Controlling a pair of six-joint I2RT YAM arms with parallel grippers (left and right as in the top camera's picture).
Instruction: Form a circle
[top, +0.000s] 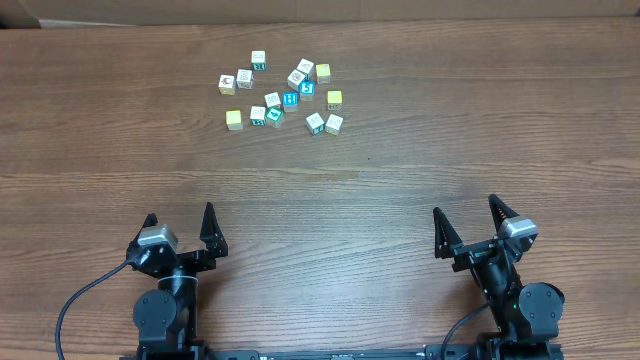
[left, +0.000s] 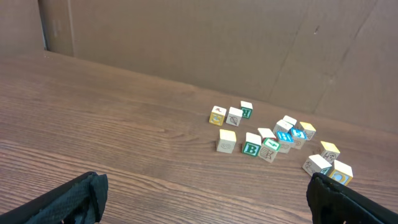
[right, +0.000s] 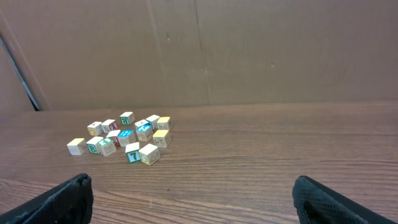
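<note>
Though loosely bunched, cubes (top: 291, 99) on table (top: 460, 150).

Counter (top: 400, 200): brown wood-grain top, probably laminate, smooth with a faint satin sheen and fine grain lines. Cubes (top: 290, 99): look like small wooden blocks with pale bare-wood or yellow painted faces. Some carry teal, blue or green print. Their finish is matt and the edges are slightly soft. Backdrop (right: 249, 50) behind the counter: plain brown cardboard, matt, with creases and seams. Left tool (top: 179, 213) and right tool (top: 465, 205): black plastic, matt. Up close the fingers (left: 68, 202) read dull and slightly grainy, no glare. Grey housing (top: 155, 237) on each wrist: brushed metal or silver plastic, can't tell which. Cable (top: 75, 300) at the left arm: black, smooth jacket.
</note>
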